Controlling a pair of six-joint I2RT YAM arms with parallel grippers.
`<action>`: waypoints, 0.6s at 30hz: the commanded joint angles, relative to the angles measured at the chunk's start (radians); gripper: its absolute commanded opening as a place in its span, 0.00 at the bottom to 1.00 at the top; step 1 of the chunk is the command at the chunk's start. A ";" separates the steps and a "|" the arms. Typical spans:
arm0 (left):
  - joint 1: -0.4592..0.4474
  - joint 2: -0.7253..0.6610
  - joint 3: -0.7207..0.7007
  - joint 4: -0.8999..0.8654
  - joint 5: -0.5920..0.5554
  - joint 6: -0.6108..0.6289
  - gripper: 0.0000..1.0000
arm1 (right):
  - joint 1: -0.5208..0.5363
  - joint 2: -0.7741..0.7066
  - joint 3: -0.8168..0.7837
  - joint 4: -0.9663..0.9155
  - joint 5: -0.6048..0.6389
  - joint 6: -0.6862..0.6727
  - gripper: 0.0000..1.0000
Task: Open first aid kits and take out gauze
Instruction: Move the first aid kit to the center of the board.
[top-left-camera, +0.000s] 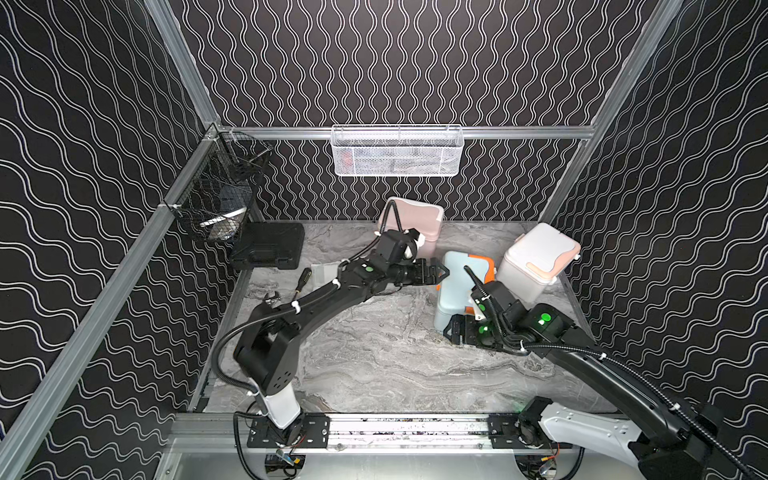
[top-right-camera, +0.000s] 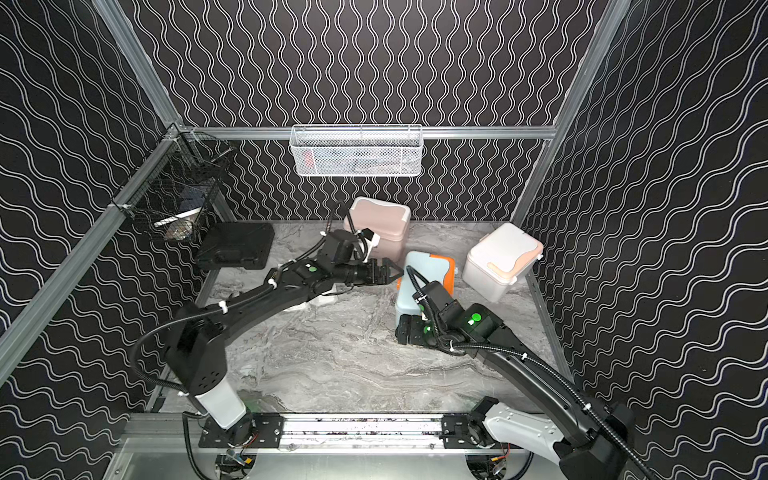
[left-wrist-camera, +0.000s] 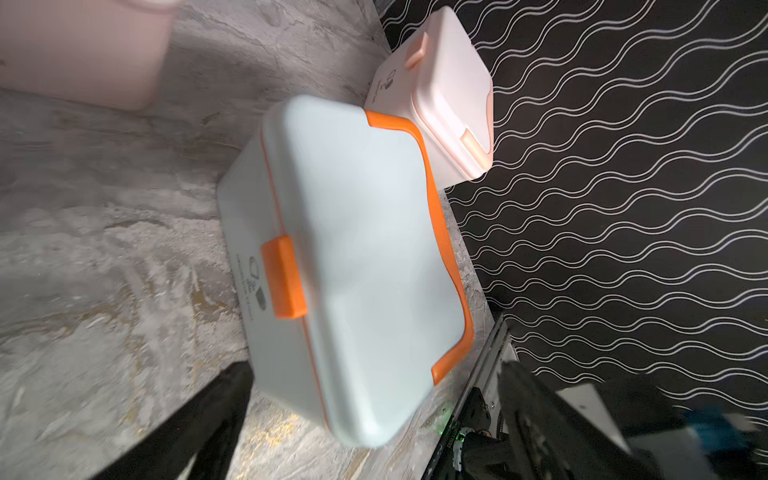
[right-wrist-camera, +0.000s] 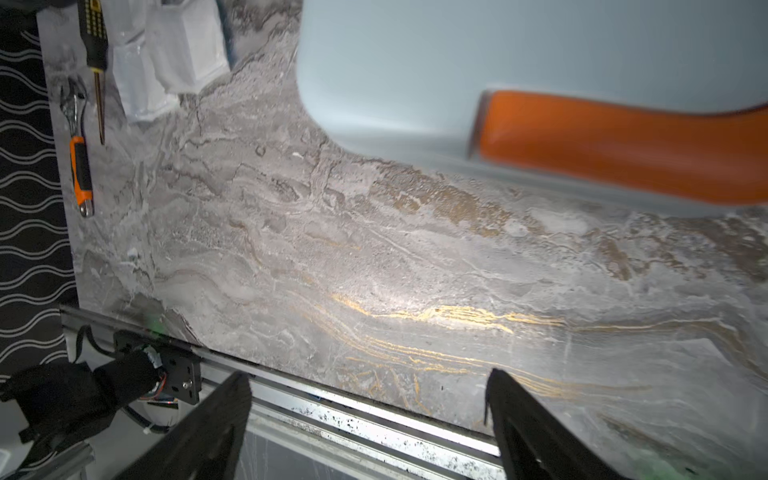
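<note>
Seeing my left hand (top-left-camera: 440, 272) spread next to the blue-grey kit (top-left-camera: 453, 284), its lid shut, my right hand (right-wrist-camera: 368, 374) spread at its near end, gauze packets (right-wrist-camera: 187, 50) on the table (right-wrist-camera: 374, 270) beside a screwdriver (right-wrist-camera: 93, 37)

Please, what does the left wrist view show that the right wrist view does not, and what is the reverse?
Only the left wrist view shows the white kit with peach trim, a corner of the pink kit, and the orange latch.

Only the right wrist view shows the screwdriver, the wrench with an orange grip, and the gauze packets lying next to these tools.

Both show the blue-grey kit, with its lid shut, and the marble table.
</note>
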 joint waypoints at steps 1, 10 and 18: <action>0.014 -0.111 -0.055 -0.040 -0.056 0.042 0.98 | 0.031 0.039 -0.020 0.099 -0.035 0.059 0.90; 0.025 -0.410 -0.232 -0.143 -0.192 0.057 0.99 | -0.097 0.213 0.050 0.184 0.054 -0.022 0.82; 0.025 -0.501 -0.305 -0.159 -0.189 0.028 0.99 | -0.265 0.391 0.171 0.260 0.110 -0.193 0.79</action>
